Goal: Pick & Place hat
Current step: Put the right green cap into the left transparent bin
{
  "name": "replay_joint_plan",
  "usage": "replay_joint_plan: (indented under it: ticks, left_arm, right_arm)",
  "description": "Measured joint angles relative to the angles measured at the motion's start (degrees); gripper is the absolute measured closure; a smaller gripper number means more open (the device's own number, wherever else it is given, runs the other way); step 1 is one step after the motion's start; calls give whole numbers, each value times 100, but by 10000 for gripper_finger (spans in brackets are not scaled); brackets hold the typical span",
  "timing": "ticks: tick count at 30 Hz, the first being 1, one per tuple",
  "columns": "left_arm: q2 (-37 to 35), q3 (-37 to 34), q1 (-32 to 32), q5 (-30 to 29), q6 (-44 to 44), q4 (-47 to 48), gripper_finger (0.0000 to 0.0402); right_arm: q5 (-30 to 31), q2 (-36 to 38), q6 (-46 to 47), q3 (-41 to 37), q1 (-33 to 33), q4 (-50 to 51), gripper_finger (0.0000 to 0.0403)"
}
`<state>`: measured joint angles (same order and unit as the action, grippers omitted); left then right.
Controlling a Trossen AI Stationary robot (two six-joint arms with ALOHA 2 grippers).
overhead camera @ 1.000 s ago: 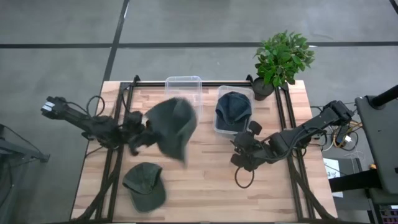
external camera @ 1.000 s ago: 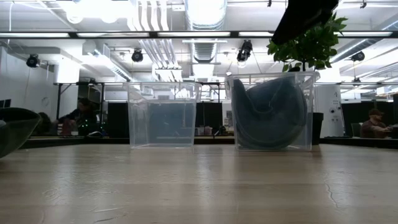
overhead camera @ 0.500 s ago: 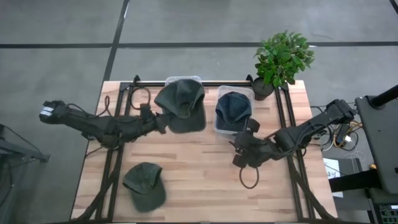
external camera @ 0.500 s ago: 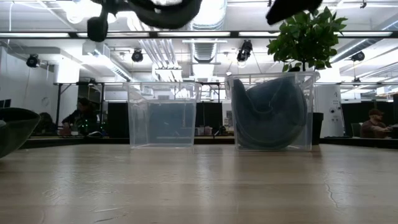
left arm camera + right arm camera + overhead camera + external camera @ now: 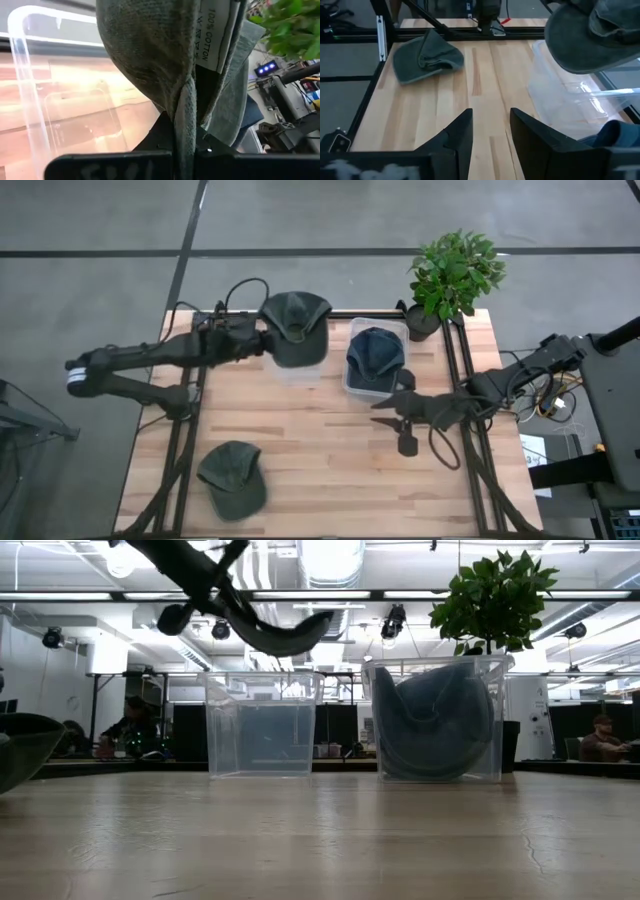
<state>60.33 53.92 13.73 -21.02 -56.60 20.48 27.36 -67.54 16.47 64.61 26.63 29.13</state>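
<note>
My left gripper is shut on a dark green cap, held in the air above the left clear bin at the table's far edge; the cap also shows in the low view and the left wrist view. A dark blue cap lies in the right clear bin. A second green cap rests on the table near the front left. My right gripper is open and empty, just near of the right bin. My left gripper pinches a folded edge of the green cap between its two fingers, the cloth bunched in several layers beside the inner label. The fingers come about level from the table's left. The cap is lifted clear and hangs above the left bin.
A potted plant stands at the far right corner beside the right bin. Black frame rails run along both sides of the table. Bare wood lies in the table's middle and near right.
My left gripper has carried the green cap from the table's left middle toward the far edge, over the left bin, and the cap has turned about. My right gripper has risen a little.
</note>
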Motion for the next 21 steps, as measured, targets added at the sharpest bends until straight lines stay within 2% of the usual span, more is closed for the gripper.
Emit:
replay_joint_plan:
  ticks: [2,8,21]
  left_arm:
    - [115,26,244,288,70,-12,398]
    - [497,26,681,617,139,23,398]
    - [1014,19,796,827,226,289,395]
  right_arm:
    - [0,45,4,-55,0,-5,282]
    - [2,33,320,-298,-2,-136,277]
    - [-29,-71,566,-346,-2,-158,272]
